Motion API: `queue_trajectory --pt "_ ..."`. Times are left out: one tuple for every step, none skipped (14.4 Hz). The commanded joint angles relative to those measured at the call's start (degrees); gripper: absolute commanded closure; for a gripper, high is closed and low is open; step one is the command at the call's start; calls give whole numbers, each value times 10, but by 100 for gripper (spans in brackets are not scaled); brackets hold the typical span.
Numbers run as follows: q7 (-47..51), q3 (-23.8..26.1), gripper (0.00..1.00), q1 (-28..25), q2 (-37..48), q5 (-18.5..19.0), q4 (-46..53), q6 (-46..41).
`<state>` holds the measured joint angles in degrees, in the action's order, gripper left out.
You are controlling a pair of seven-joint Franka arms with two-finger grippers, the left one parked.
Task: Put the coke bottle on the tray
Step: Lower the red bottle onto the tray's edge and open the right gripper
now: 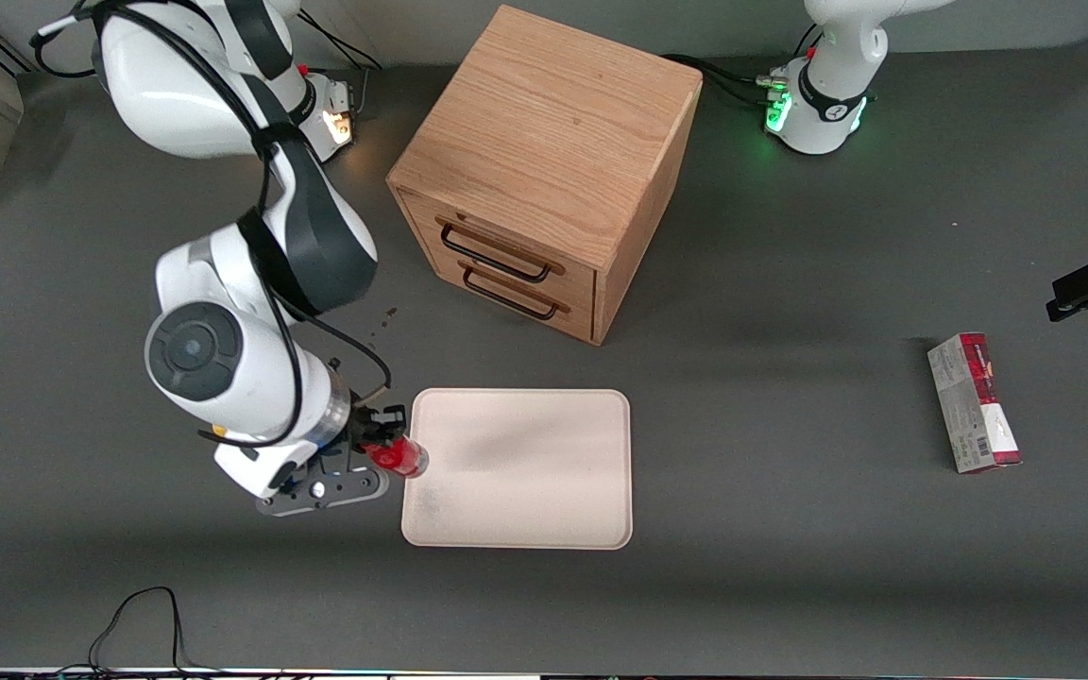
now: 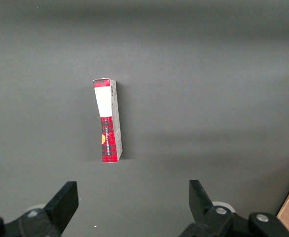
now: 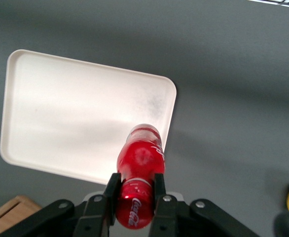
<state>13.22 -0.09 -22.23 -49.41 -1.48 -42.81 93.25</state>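
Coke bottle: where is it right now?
The coke bottle is clamped in the right gripper, held over the edge of the tray at the working arm's end, nearer the front camera than the drawer cabinet.

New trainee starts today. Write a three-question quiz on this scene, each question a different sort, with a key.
1. True or false: the gripper is shut on the coke bottle.
2. The bottle is: A) in a drawer of the cabinet, B) held at the edge of the tray on the working arm's side, C) lying beside the carton.
3. Fill in: the red-and-grey carton lies toward the ______ arm's end of the table.

Key: 1 true; 2 B; 3 parked.
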Motion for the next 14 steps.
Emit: queue_trajectory --pt "0 -2 100 -3 -43 10 26 29" --pt "0 -2 100 -3 -54 11 26 39" --pt "0 -3 100 -3 -64 11 26 50" --pt "0 -3 100 -3 -73 12 25 61" --pt "1 -3 100 -3 -81 12 25 68" --pt "1 -3 100 -3 -84 13 25 74" --pt "1 -3 100 -3 -88 13 24 78" --pt "1 -3 100 -3 -89 13 24 82" --pt "1 -3 100 -3 -93 13 19 90" --pt "2 -3 100 -3 -94 13 12 97" --pt "2 -3 100 -3 -94 13 10 99" --pt "2 -3 100 -3 -94 13 9 99" --pt "3 -3 93 -3 -94 13 9 99" --pt "4 -3 3 -2 -94 12 9 99"
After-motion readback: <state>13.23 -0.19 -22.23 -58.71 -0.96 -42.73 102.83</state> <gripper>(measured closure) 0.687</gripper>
